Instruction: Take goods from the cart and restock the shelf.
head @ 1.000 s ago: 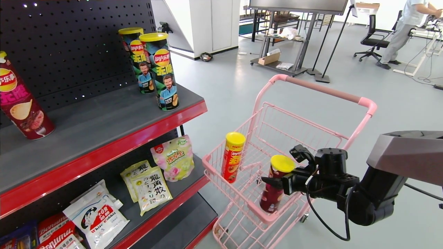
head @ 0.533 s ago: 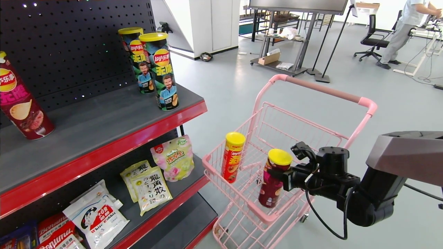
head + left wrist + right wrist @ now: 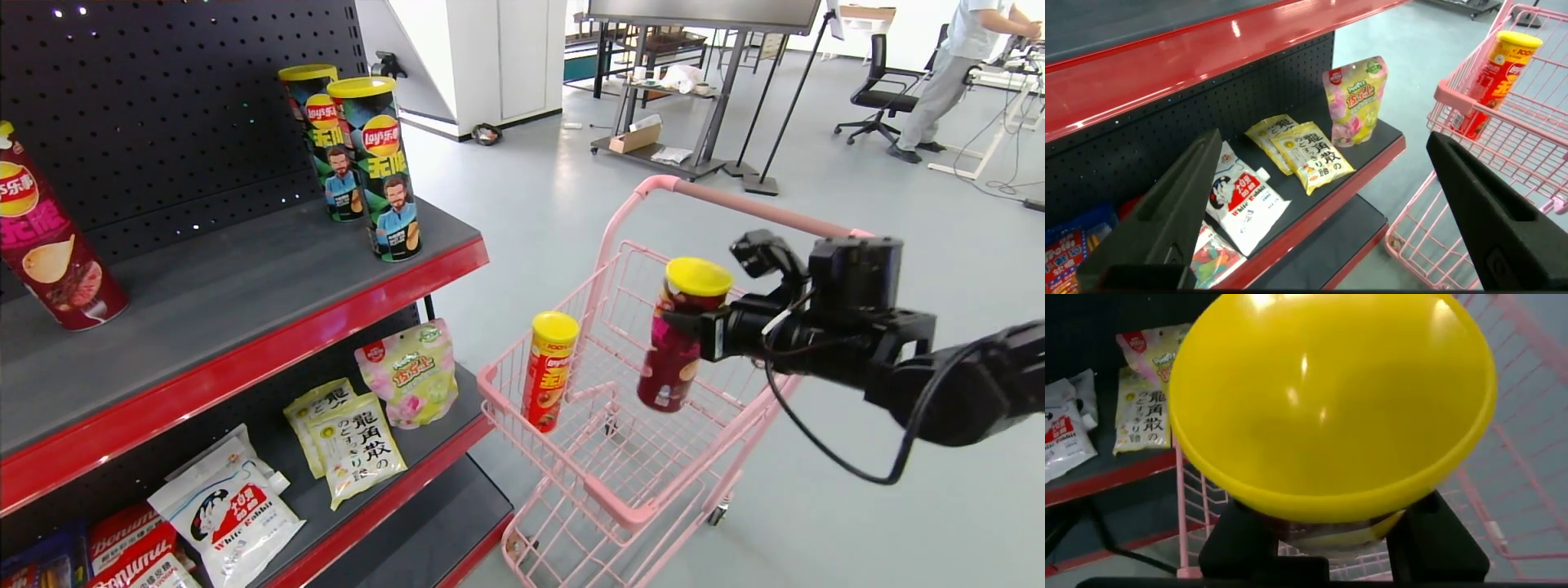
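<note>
Now | I've lifted the dark-red can [image 3: 669, 376] above the cart [image 3: 759, 210] | right tool [image 3: 684, 322] gripping it | shelf [image 3: 245, 302] next.

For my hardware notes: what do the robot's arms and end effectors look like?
The right arm is black, with rounded links and a boxy wrist; a thin black cable loops beneath it. The right end effector is black and blocky. The left end effector has two flat, dark grey, wedge-shaped fingers.
</note>
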Robot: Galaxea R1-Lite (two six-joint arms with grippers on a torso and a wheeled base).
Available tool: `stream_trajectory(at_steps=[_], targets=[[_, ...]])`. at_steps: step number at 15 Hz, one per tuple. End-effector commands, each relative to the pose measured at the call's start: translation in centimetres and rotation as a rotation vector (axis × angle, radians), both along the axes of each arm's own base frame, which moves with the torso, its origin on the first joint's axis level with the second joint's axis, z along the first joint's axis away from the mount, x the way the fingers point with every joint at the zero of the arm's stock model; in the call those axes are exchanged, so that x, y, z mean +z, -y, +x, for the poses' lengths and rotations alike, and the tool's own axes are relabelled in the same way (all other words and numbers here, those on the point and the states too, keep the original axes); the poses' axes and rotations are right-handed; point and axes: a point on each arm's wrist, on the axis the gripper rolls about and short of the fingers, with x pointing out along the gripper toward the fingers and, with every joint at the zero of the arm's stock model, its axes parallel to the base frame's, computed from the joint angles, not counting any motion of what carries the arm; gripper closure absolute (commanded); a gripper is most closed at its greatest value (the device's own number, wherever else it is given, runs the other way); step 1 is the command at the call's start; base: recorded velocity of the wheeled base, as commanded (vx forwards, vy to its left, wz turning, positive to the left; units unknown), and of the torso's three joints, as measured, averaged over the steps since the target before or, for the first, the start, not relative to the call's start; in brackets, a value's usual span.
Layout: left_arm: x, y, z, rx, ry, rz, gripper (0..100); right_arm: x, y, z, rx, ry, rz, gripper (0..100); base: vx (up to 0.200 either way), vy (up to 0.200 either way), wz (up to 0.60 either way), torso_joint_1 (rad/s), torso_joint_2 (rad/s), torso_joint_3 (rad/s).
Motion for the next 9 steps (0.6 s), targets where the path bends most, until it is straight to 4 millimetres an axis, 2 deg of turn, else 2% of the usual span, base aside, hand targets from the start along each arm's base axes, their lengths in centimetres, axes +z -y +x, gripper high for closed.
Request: stream_trajectory(at_steps=[1,2,4,6,8,9], targets=[[0.0,0.0,0.0,0.0,-0.001,0.0,0,13.0,1.9,-6.5,-0.109,0.258,-0.019,100,0.0,0.0,0.0,0.0,0.0,0.0],[0.0,0.0,0.0,0.0,-0.001,0.0,0,14.0,2.3,-8.8,-0.161,0.267,-0.031,100,0.0,0.0,0.0,0.0,0.0,0.0],[0.0,0.0,0.0,0.0,-0.001,0.0,0,14.1,3.1,-13.8,-0.211,0.278,-0.04,100,0.0,0.0,0.0,0.0,0.0,0.0],[0.0,0.0,0.0,0.0,-0.001,0.0,0,13.5,4.7,-17.9,-0.277,0.281,-0.076,100,0.0,0.0,0.0,0.0,0.0,0.0],[0.0,0.0,0.0,0.0,-0.001,0.0,0,12.5,5.8,-20.8,-0.292,0.279,-0.087,100,0.0,0.0,0.0,0.0,0.0,0.0],[0.0,0.0,0.0,0.0,-0.001,0.0,0,10.7,6.9,-22.8,-0.327,0.257,-0.097,100,0.0,0.0,0.0,0.0,0.0,0.0]])
